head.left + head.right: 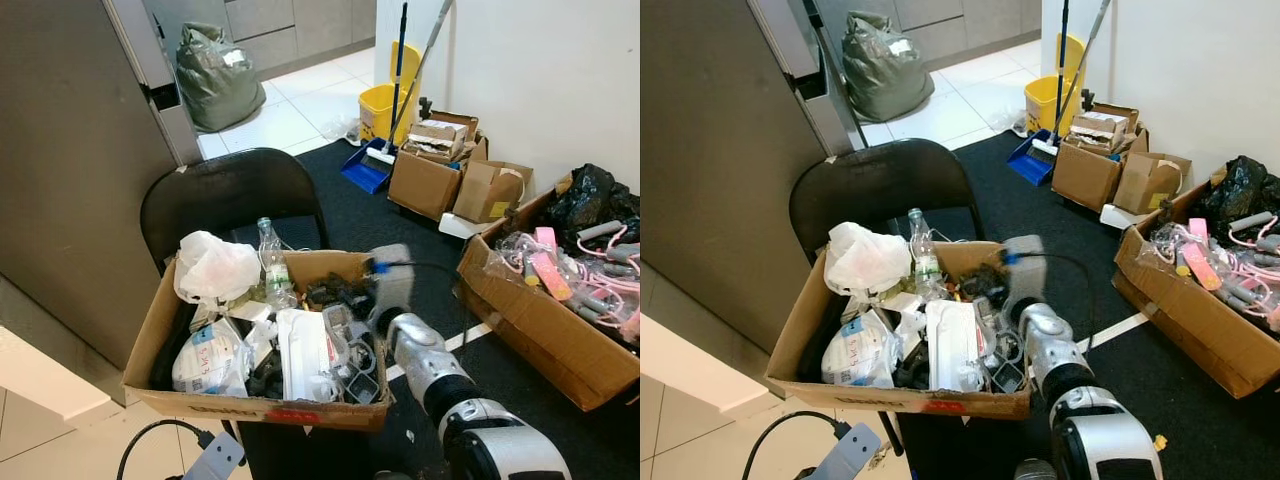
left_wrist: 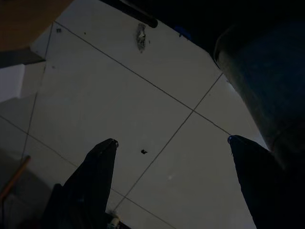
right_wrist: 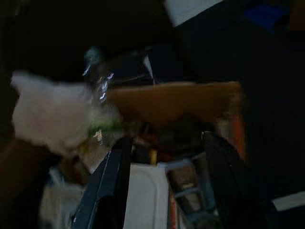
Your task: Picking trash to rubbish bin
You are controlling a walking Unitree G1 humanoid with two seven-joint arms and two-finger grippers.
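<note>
Much trash [image 1: 300, 350] sits heaped in the cardboard box [image 1: 160, 325] on the black chair [image 1: 225, 190]. Right gripper [image 3: 164, 143] hovers over it, fingers apart, empty. Left gripper [image 2: 171, 148] hangs spread above floor tiles. Nothing looks picked yet; I cannot make out a bin.

black chair [image 1: 225, 190] — behind box; yellow mop bucket [image 1: 382, 108] — by wall; blue dustpan [image 1: 364, 166] — on carpet
</note>
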